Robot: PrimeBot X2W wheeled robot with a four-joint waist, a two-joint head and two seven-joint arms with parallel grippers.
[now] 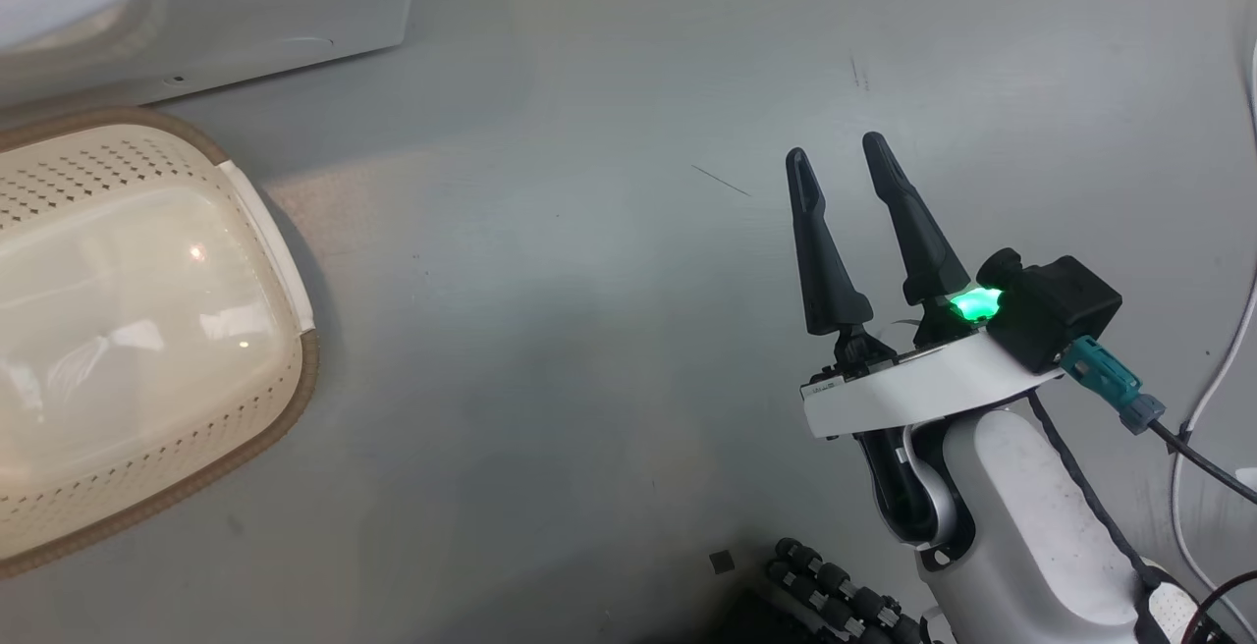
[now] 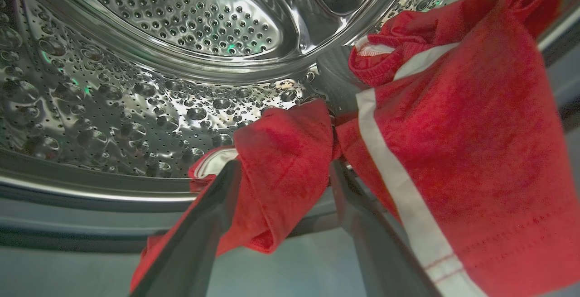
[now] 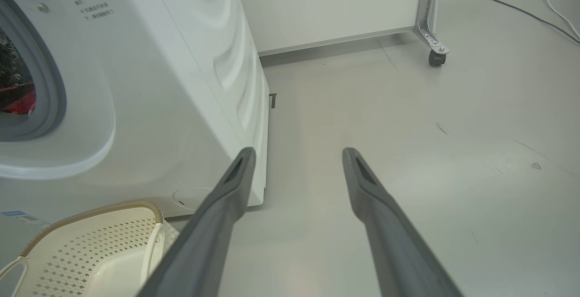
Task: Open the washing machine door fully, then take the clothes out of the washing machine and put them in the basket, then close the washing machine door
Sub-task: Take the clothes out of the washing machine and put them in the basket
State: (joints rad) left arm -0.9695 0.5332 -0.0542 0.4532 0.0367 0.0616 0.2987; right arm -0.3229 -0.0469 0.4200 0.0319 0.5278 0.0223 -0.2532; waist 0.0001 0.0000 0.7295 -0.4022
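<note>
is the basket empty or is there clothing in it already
Empty, in the part shown: the basket has a bare, glossy cream floor with nothing lying in it.

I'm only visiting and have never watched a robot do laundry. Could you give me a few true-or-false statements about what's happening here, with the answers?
1. The basket has no clothes in it. True.
2. A fold of the red jersey lies between the open fingers of the left gripper, at the mouth of the machine. True.
3. The right gripper is carrying a piece of clothing. False: it is open and empty, above the floor.
4. The drum is made of white plastic. False: it is shiny perforated steel.
</note>
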